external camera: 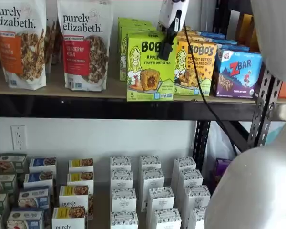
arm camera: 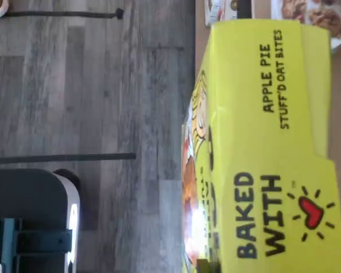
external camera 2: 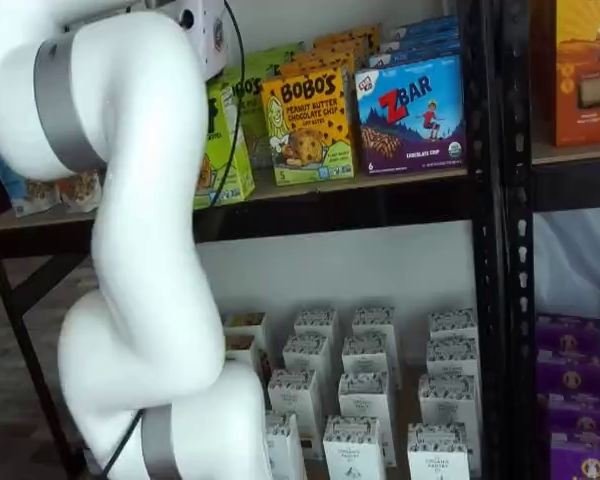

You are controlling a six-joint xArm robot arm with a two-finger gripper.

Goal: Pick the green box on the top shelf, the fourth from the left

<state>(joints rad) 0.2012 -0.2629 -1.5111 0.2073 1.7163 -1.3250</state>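
The green box [external camera: 150,67] is a lime-green Bobo's Apple Pie carton. It stands upright at the front edge of the top shelf [external camera: 109,107], further forward than the green cartons behind it. In the wrist view its top face [arm camera: 273,148] fills much of the right half of the frame from close up. My gripper [external camera: 167,47] hangs from its white body over the box's upper right corner, with the black fingers closed on the box. In a shelf view my white arm hides most of the box [external camera 2: 225,150] and the gripper.
A yellow-orange Bobo's box [external camera: 195,67] and a blue ZBar box [external camera: 236,71] stand right of the green box. Purely Elizabeth bags [external camera: 86,43] stand to its left. Small white cartons [external camera: 150,191] fill the lower surface. A black upright [external camera 2: 505,250] stands at the right.
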